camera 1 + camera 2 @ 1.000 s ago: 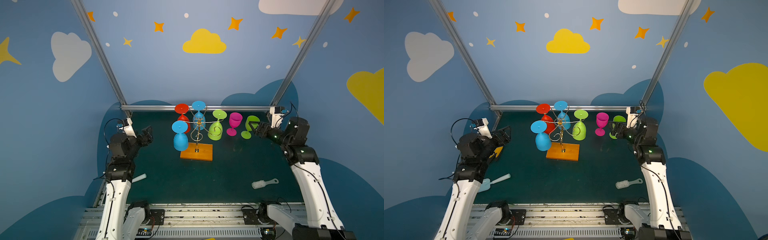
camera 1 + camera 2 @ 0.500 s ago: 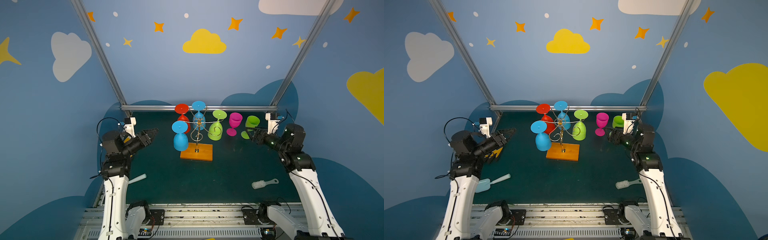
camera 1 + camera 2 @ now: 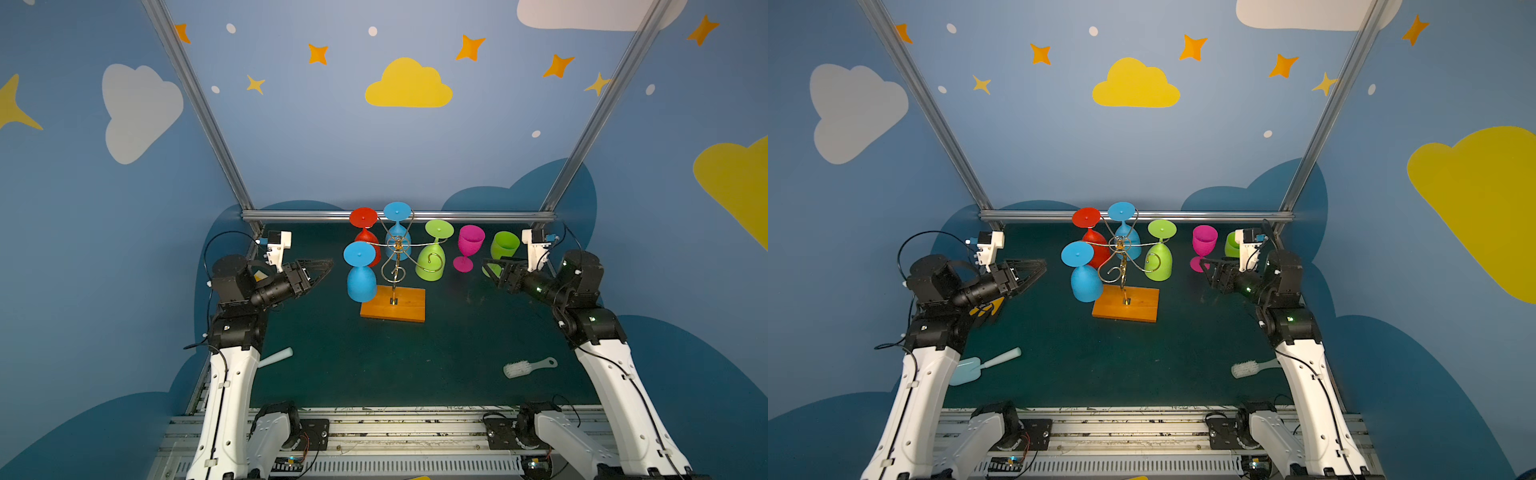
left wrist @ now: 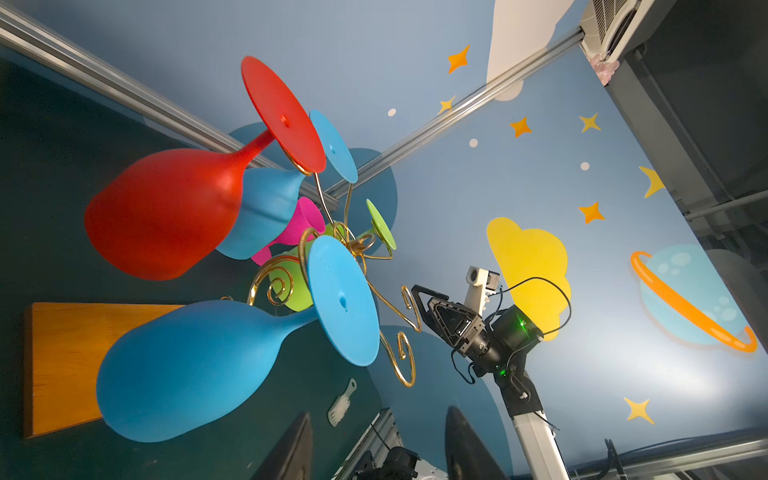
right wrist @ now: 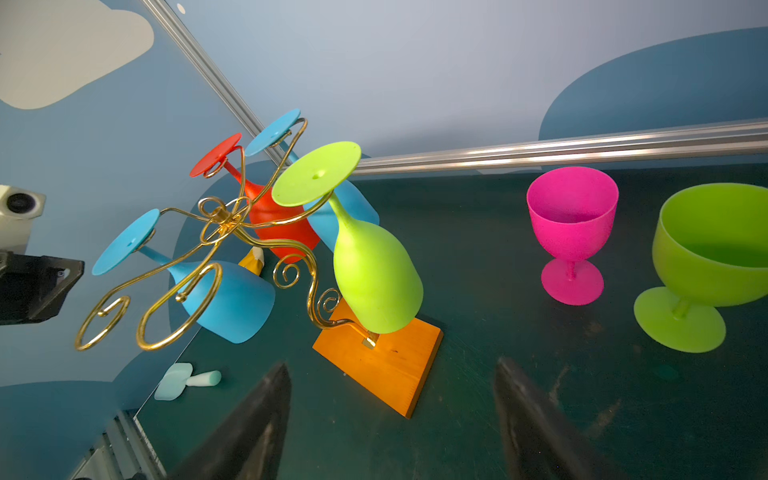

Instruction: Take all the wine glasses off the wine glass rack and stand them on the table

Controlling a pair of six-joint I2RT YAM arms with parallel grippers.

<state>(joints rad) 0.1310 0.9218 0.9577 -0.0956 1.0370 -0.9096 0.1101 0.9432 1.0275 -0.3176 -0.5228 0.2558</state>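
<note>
Jaws empty on both sides: right wide apart, left narrower.

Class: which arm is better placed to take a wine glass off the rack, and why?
Probably the left: the left claw, open and empty, points at the front blue glass hanging on the rack. The right claw sits by the upright green glass, farther from the rack.
</note>
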